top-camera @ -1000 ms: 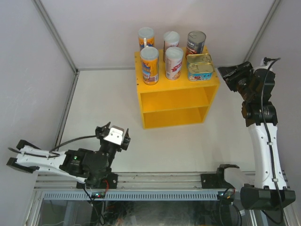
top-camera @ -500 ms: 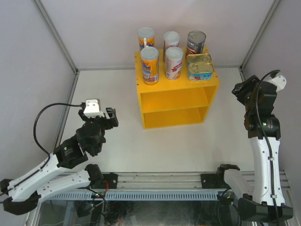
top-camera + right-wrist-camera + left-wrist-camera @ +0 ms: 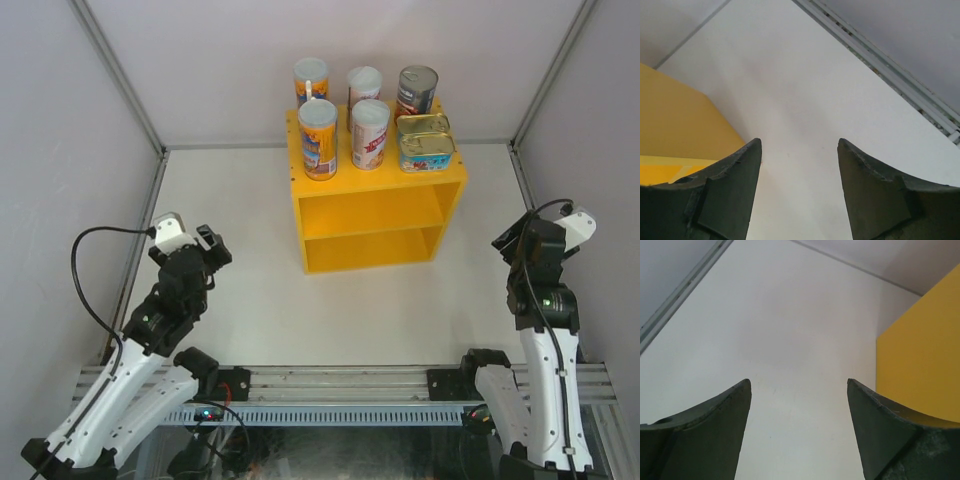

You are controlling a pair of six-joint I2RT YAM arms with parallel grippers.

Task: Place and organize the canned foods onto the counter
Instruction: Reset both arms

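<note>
The yellow counter (image 3: 370,186) stands at the back middle, and all the canned foods sit on its top. Two orange-blue tubes (image 3: 318,140) (image 3: 310,80) are on the left, two white-pink tubes (image 3: 370,135) (image 3: 364,85) in the middle. A red-labelled steel can (image 3: 416,92) is at the back right, with two flat tins (image 3: 427,148) (image 3: 423,124) in front of it. My left gripper (image 3: 213,250) (image 3: 798,382) hangs open and empty over the table, left of the counter (image 3: 920,360). My right gripper (image 3: 799,141) (image 3: 505,243) is open and empty, right of the counter (image 3: 680,115).
Grey walls with metal corner posts (image 3: 120,80) close in the table on three sides. A floor rail (image 3: 890,70) runs along the right wall. The arms' mounting rail (image 3: 330,385) lies along the near edge. Both of the counter's inner levels show nothing inside.
The right arm has drawn back from the counter's top right corner to the near right, its jaws widening. The left arm has come down and moved a little further left and back.
</note>
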